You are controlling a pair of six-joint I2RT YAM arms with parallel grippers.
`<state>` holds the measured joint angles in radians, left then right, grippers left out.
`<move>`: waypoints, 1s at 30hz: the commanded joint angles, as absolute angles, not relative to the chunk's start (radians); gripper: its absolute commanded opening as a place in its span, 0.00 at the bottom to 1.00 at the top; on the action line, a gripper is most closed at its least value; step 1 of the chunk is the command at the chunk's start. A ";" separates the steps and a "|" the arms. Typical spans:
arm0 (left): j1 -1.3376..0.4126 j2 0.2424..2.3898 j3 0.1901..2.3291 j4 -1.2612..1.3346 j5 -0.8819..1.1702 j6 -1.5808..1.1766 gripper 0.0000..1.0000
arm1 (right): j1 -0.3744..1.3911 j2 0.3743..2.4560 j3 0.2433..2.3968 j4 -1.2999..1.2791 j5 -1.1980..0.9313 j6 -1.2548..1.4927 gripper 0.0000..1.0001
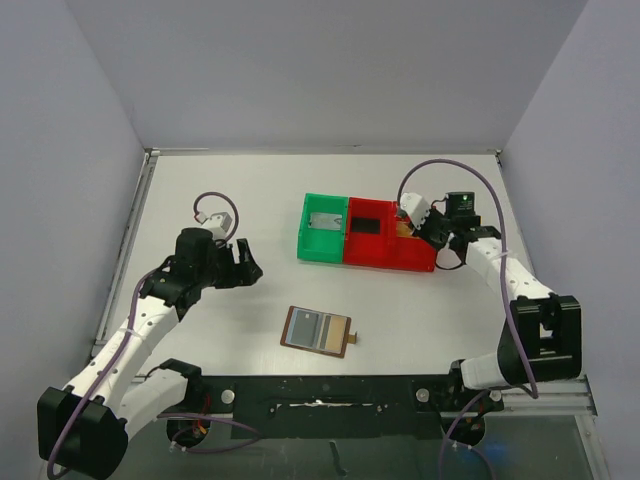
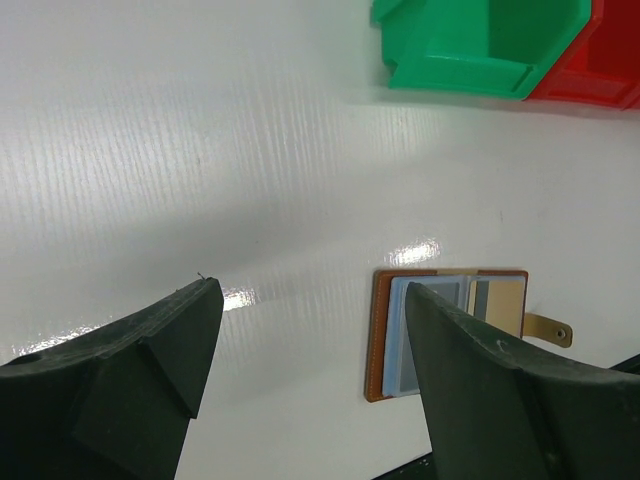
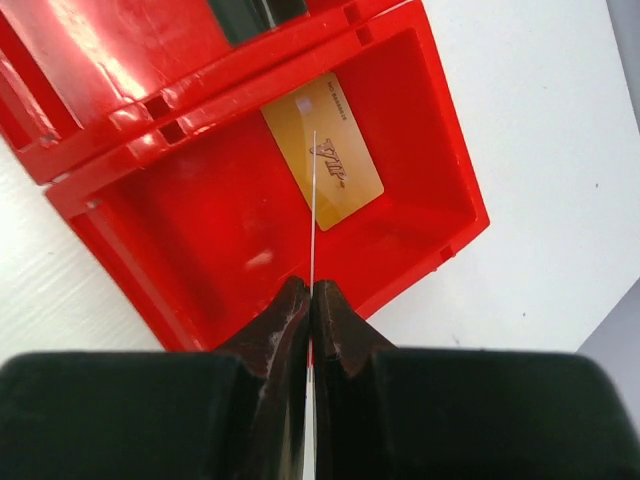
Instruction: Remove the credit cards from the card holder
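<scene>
The card holder (image 1: 317, 329) lies open on the table near the front edge; in the left wrist view its grey-blue lining (image 2: 450, 320) shows partly behind my right finger. My left gripper (image 1: 245, 262) (image 2: 310, 290) hovers open and empty, up and to the left of it. My right gripper (image 1: 408, 222) (image 3: 311, 290) is shut on a thin credit card (image 3: 312, 200), seen edge-on over the right red tray (image 3: 200, 190). A golden-orange card (image 3: 322, 165) lies flat in that tray. A pale grey card (image 1: 322, 222) lies in the green tray and a black card (image 1: 367, 224) in the middle red tray.
The green tray (image 1: 309, 245) (image 2: 470, 60) and the two red trays (image 1: 385, 262) stand joined in a row at the middle back. Grey walls close the table at the back and sides. A black rail runs along the front edge.
</scene>
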<state>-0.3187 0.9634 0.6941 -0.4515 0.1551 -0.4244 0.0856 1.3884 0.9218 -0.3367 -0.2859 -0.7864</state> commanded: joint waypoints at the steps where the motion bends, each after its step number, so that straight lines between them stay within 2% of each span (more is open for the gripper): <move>1: -0.313 0.971 0.700 -0.393 0.151 -0.396 0.73 | 0.066 1.456 0.932 -0.232 -0.305 -0.944 0.00; 19: -0.268 1.019 0.702 -0.371 0.177 -0.383 0.73 | 0.057 1.707 1.100 -0.158 -0.296 -1.088 0.00; 21: -0.264 1.021 0.702 -0.370 0.181 -0.383 0.73 | 0.055 1.731 1.112 -0.148 -0.289 -1.104 0.10; 29: -0.260 1.041 0.707 -0.379 0.175 -0.380 0.73 | 0.051 1.803 1.155 -0.180 -0.308 -1.126 0.12; 30: -0.259 1.043 0.707 -0.378 0.178 -0.380 0.73 | 0.051 1.806 1.157 -0.193 -0.313 -1.126 0.15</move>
<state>-0.2665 1.0367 0.6941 -0.4244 0.1619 -0.4019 0.0521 1.8084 1.1122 -0.2050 -0.2886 -1.0966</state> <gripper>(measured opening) 0.727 0.117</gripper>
